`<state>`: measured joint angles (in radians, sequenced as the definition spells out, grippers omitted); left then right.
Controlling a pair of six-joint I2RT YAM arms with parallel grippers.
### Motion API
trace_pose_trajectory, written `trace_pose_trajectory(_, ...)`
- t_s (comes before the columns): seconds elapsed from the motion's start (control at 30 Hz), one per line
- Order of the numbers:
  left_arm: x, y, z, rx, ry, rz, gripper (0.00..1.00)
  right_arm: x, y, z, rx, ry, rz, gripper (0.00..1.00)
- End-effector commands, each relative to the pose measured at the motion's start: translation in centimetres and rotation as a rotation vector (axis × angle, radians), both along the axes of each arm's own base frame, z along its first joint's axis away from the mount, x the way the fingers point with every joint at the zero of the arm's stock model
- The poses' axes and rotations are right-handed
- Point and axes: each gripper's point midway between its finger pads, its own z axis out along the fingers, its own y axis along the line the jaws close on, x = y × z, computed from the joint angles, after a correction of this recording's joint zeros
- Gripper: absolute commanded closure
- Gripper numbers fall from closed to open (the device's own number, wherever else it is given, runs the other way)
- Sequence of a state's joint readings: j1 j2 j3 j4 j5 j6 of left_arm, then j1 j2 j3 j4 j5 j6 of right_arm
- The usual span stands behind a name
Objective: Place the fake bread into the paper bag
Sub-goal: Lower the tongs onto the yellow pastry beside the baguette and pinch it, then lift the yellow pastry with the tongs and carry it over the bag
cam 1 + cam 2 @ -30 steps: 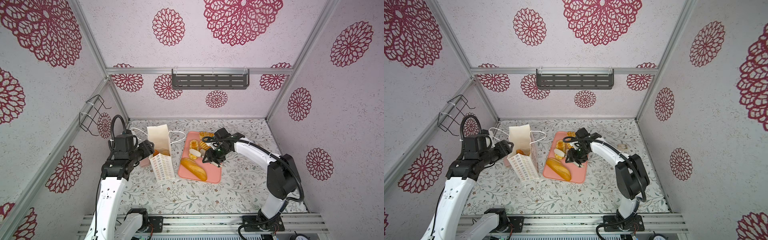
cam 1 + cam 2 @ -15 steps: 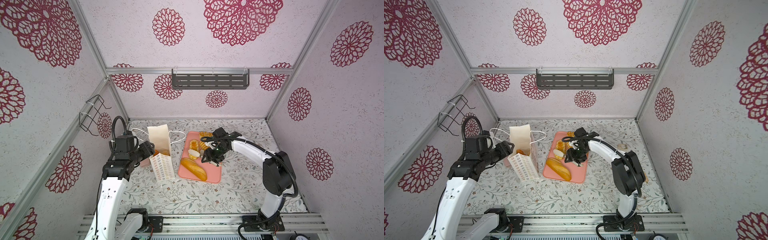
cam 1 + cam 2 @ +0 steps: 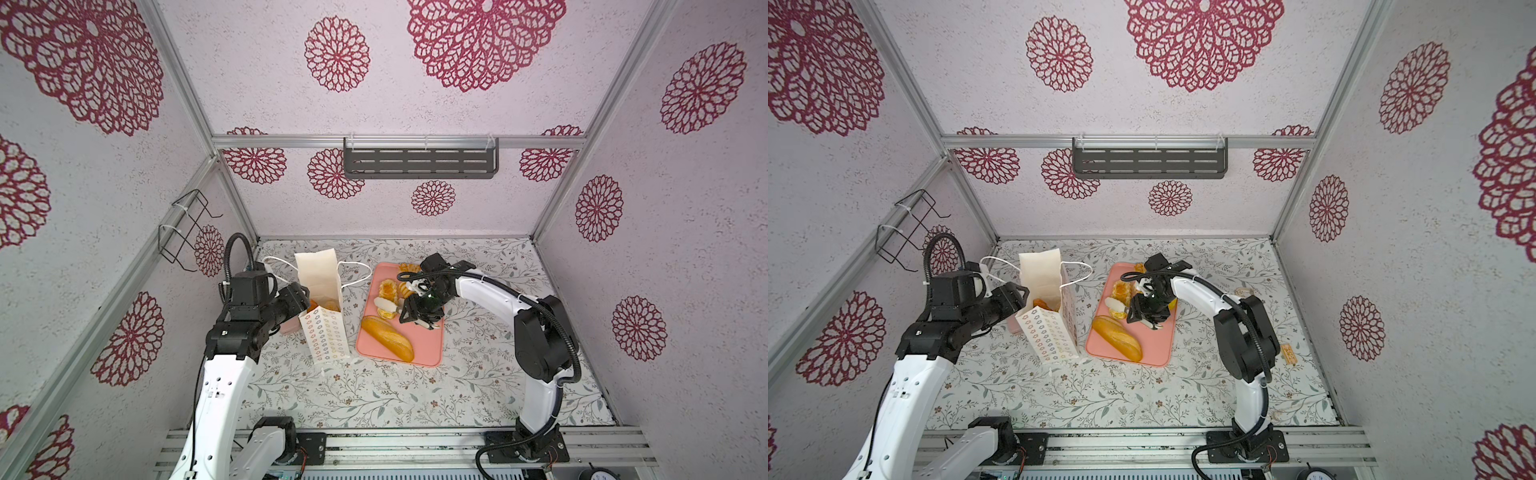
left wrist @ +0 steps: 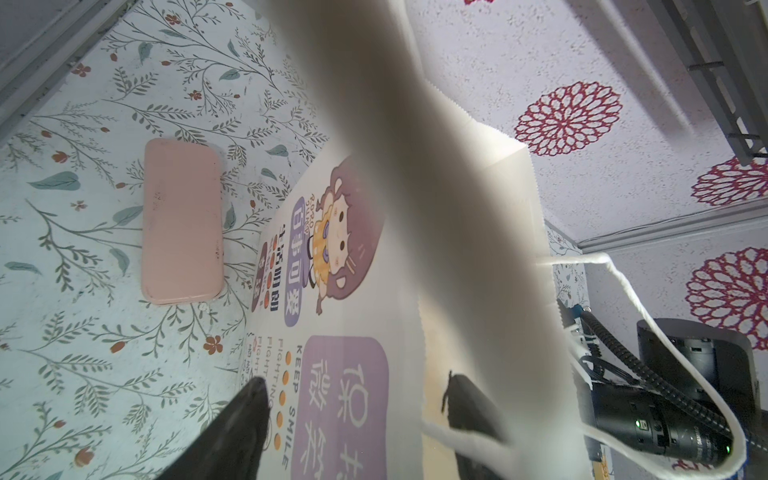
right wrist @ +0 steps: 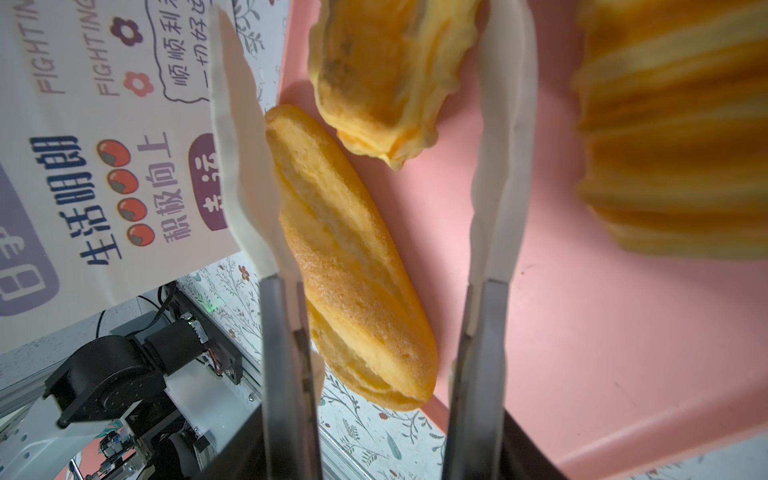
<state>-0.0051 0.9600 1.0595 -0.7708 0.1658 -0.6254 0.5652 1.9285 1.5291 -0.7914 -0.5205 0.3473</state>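
right gripper (image 5: 369, 124) jaws apart, edged left over yellow pastry (image 5: 382, 83) | left gripper (image 4: 355, 380) apart, unmoved astride paper bag (image 3: 328, 338) wall

Tabletop (image 3: 374, 399), covered in pale cloth w/ green sprigs & small red flowers, is carrying everything. A tall paper bag (image 3: 328, 338) is standing upright on it, left of centre, mouth facing up. A flat pink tray (image 3: 424, 345) is lying on the cloth just beside the bag, on its right in both top views. A small pink rounded case (image 4: 180, 224) is lying flat by the bag's opposite side, near its base. Far right, a small tan piece (image 3: 1288, 353) is sitting near the wall; a second tan piece (image 3: 1242, 292) is sitting farther back.
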Motion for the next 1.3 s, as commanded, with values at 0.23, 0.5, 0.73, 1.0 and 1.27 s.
trace_pose_trajectory(0.23, -0.2, -0.1, 0.0, -0.004, -0.023, -0.003, 0.29, 1.0, 0.4, 0.4, 0.000, -0.014, 0.025, 0.39)
trace_pose_trajectory(0.5, -0.3, -0.1, 0.2, -0.006, -0.027, -0.004, 0.29, 1.4, 0.6, -0.3, -0.008, -0.006, 0.028, 0.44)
trace_pose_trajectory(0.73, -0.3, 0.0, 0.3, -0.005, -0.029, -0.002, 0.28, 1.5, 0.5, 0.2, -0.007, -0.024, 0.021, 0.55)
trace_pose_trajectory(1.0, -0.2, -0.1, 0.7, -0.007, -0.033, -0.005, 0.32, 1.4, 0.0, 4.1, 0.035, -0.113, -0.009, 0.62)
trace_pose_trajectory(1.27, 0.0, -0.2, 1.1, -0.015, -0.031, -0.009, 0.50, 1.3, -1.0, 9.5, 0.080, -0.234, -0.052, 0.63)
